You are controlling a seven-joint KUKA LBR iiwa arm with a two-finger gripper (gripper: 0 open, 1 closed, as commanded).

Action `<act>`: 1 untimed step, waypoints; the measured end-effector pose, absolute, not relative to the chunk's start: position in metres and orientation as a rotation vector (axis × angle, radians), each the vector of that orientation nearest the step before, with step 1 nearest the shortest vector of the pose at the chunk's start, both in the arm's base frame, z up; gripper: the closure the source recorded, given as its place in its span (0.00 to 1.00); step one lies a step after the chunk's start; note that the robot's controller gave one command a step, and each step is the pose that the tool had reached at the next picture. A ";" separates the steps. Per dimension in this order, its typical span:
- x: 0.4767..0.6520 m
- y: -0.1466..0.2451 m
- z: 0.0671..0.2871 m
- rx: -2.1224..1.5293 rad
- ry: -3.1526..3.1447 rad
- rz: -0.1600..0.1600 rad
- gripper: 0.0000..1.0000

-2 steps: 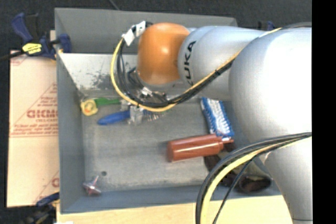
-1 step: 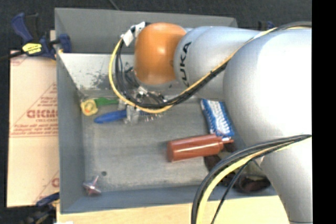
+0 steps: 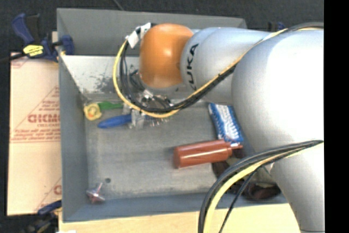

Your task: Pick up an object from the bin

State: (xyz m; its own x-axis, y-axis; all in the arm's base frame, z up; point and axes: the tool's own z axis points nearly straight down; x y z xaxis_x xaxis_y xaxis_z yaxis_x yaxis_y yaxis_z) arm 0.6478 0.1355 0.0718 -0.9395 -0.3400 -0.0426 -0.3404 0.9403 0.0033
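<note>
Blue tool (image 3: 113,122) beside gripper (image 3: 139,117) (upper left)

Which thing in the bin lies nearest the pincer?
The blue stick-shaped piece, ending right beside the pincer; the red-brown tube and blue-white packet lie farther off.

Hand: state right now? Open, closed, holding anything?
Hand: cannot be told. It sits at the end of a blue elongated item in the upper left of the bin.
</note>
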 end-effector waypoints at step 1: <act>0.648 0.136 0.072 -0.534 3.054 0.017 1.00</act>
State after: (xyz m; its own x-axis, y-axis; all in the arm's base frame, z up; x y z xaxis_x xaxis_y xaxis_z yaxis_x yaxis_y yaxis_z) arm 0.6478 0.1356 0.0719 -0.9399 -0.3388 -0.0426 -0.3393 0.9407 0.0036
